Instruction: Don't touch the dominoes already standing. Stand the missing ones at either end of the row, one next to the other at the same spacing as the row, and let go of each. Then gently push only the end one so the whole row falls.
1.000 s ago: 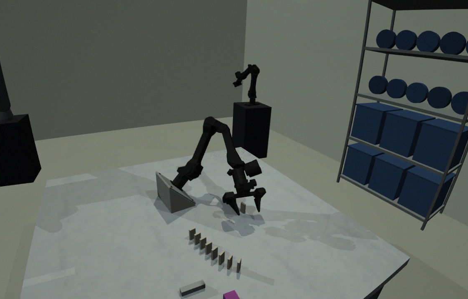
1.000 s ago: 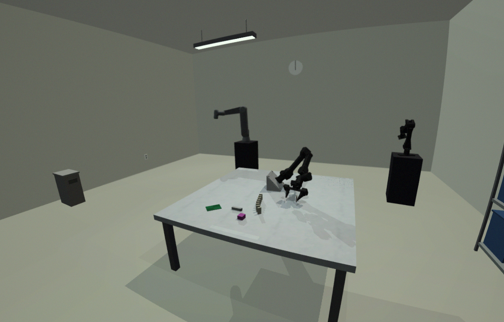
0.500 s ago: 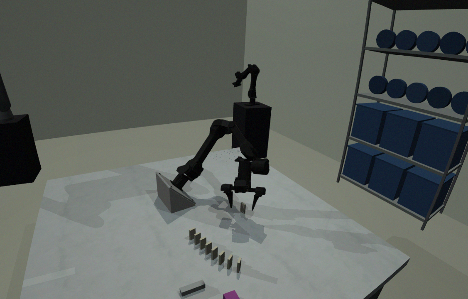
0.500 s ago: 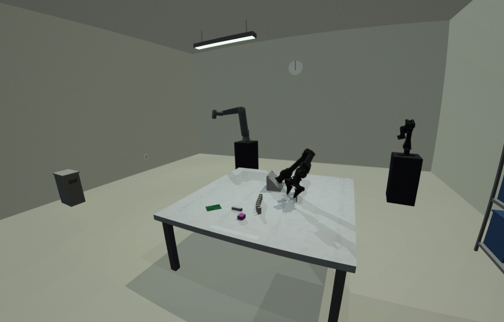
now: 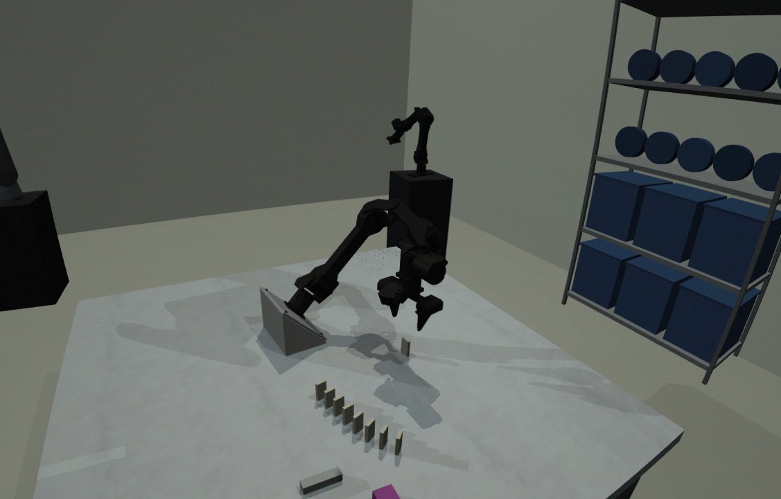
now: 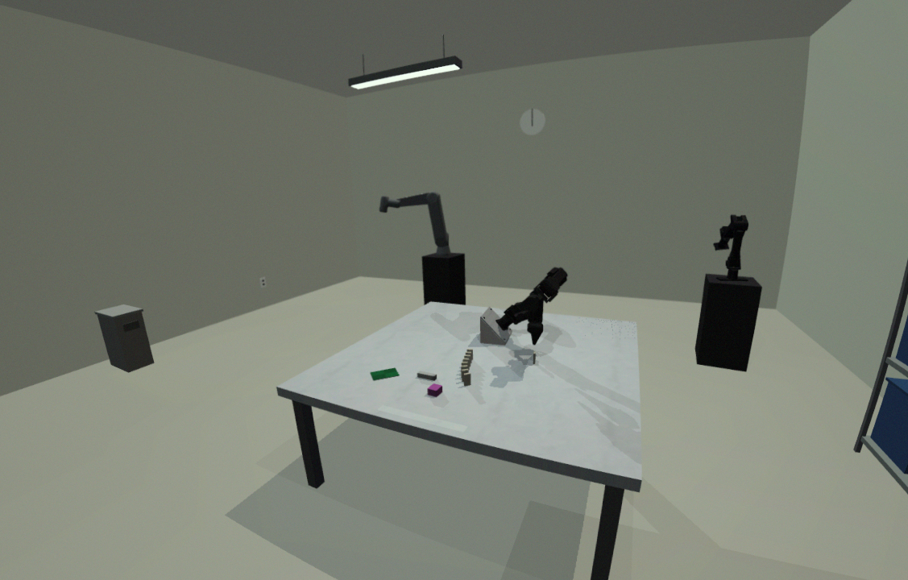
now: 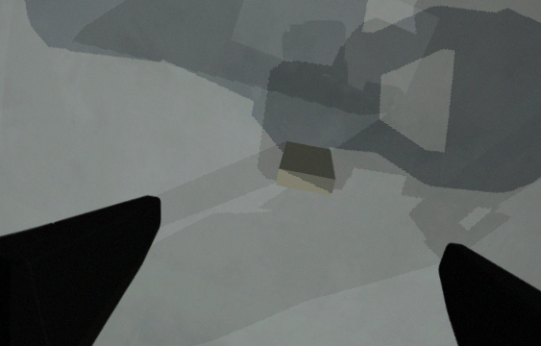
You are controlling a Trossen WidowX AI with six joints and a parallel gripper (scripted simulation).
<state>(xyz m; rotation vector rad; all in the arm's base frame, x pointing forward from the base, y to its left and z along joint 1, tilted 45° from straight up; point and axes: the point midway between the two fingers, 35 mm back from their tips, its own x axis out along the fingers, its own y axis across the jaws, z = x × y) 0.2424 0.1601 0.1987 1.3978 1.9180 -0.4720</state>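
My fingers (image 5: 408,314) (image 6: 535,340) are spread wide, holding nothing, pointing down above the lone domino (image 5: 405,346) (image 6: 534,358) (image 7: 307,165). It stands on end on the white surface (image 5: 195,397) (image 6: 399,403) (image 7: 83,144), long axis vertical, apart from the row of standing dominoes (image 5: 357,422) (image 6: 467,366). My arm (image 5: 348,248) (image 6: 518,311) arches up from its wedge base (image 5: 275,326) (image 6: 490,330), then bends down.

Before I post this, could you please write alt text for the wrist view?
An open gripper's two black fingers reach in from the lower left and right, with nothing between their tips. Beyond them, a single tan domino stands on a pale tabletop crossed by overlapping grey shadows.
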